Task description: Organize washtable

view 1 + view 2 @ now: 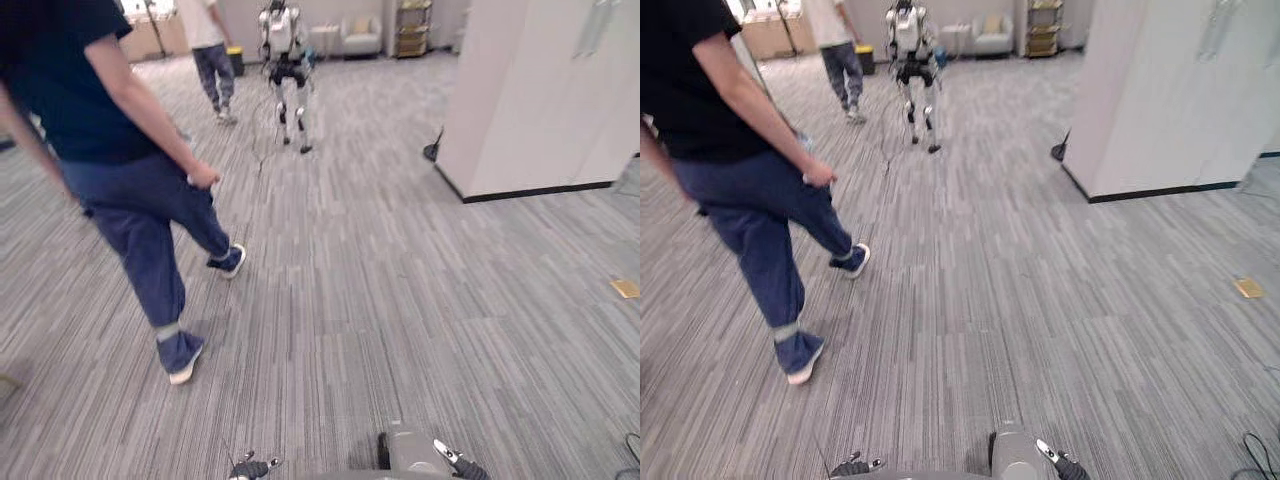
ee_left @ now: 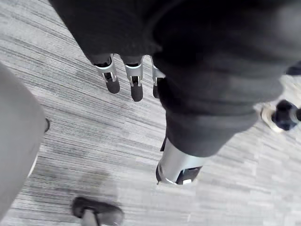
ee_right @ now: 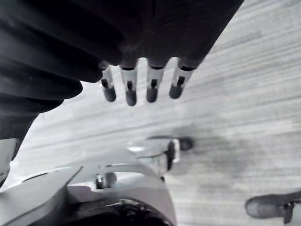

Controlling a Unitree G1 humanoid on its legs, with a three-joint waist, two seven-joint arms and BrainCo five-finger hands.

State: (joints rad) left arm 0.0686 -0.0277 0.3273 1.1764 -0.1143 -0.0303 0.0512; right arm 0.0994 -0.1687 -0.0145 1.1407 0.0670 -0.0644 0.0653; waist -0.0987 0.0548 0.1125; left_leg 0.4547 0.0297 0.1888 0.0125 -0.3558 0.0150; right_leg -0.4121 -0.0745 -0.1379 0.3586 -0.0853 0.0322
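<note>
My left hand (image 2: 135, 81) hangs over grey striped carpet (image 2: 94, 122). Its fingers are straight, its thumb (image 2: 181, 165) stands apart, and it holds nothing. My right hand (image 3: 140, 84) also hangs above the carpet, its fingers in a straight row with nothing in them.
A person in a dark shirt and blue trousers (image 1: 130, 200) walks close by on the left. Farther off stand another humanoid robot (image 1: 285, 60) and a second person (image 1: 210, 50). A white cabinet block (image 1: 540, 100) rises on the right. A small tan piece (image 1: 625, 288) lies on the floor.
</note>
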